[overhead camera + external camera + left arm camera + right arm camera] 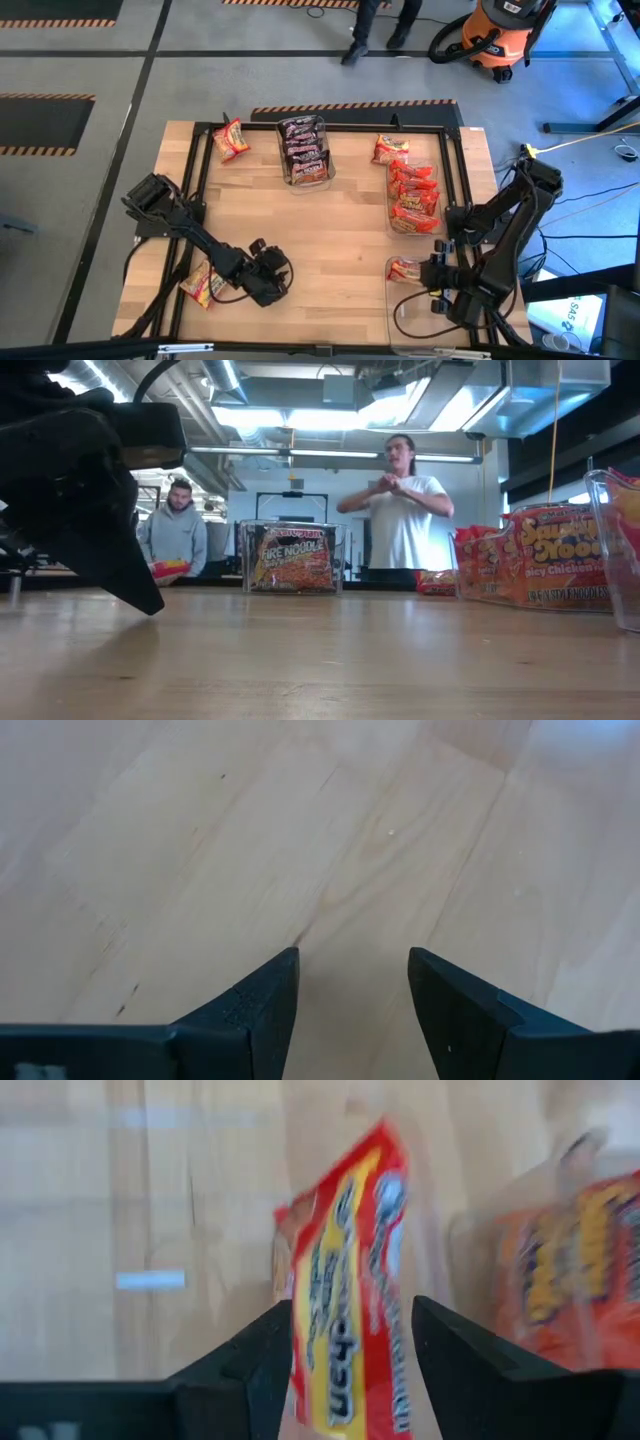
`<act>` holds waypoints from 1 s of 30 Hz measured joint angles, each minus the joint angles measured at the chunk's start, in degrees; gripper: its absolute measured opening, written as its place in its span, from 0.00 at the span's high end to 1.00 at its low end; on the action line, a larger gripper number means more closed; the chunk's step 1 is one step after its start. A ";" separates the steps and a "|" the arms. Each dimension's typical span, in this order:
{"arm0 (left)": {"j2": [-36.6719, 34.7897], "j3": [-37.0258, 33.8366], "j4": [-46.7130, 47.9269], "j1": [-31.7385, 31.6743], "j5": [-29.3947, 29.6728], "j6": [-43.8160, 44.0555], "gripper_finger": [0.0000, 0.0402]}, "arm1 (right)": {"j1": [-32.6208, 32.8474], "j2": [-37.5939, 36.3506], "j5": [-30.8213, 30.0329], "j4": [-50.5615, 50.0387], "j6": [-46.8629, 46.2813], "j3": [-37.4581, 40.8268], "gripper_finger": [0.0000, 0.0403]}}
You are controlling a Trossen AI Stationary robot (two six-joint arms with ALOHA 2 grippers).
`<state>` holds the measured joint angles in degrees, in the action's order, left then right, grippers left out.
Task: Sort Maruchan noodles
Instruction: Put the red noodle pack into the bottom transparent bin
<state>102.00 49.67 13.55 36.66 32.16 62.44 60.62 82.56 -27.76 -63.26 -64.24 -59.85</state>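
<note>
A pale wooden table [330,240] edged by a black frame is seen from above, standing on a grey floor marked with black-and-orange hazard stripes. At the far side a clear bin [305,150] holds dark packets [304,148]; a second bin [414,197] to the right is filled with red-orange packets [413,196]. Loose packets lie at the far left [231,139], beside the right bin's far end [390,149], and at the near left edge [203,286]. The left gripper [352,982] hangs over bare wood near that last packet, its fingers spread apart with nothing between them. The right gripper [352,1342] is at the near right, where a red-and-yellow packet [350,1300] stands between its fingers – whether it is pinched or loose cannot be told, as it is blurred. In the high view this packet [405,268] lies within a third clear bin [392,300] at the table's near right corner. Beyond the table two people stand under ceiling lights – one in a grey hoodie [178,532], one in a white shirt [400,510] with hands clasped. An orange shop vacuum [495,35] sits on the floor.
</note>
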 joint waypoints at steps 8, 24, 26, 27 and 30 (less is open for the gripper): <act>-4.06 0.01 1.47 -0.98 -2.30 -0.35 0.54 | -4.51 -0.02 -11.58 0.47 3.57 -6.39 0.55; -23.41 0.09 27.82 6.91 -35.58 31.37 0.54 | -26.76 0.74 -9.34 33.81 27.36 0.06 0.43; -23.60 0.04 31.17 9.02 -37.46 33.44 0.54 | -28.80 1.60 -7.34 36.18 28.76 0.54 0.37; -23.71 0.04 32.43 9.99 -38.64 33.62 0.54 | -29.86 2.30 -6.39 37.49 29.31 0.56 0.35; -23.69 0.04 36.39 12.09 -41.90 32.65 0.54 | -32.08 4.75 -4.89 39.24 31.61 0.63 0.28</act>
<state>78.30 49.71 49.93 48.75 -9.73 95.09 28.54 87.31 -32.65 -24.02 -32.63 -59.22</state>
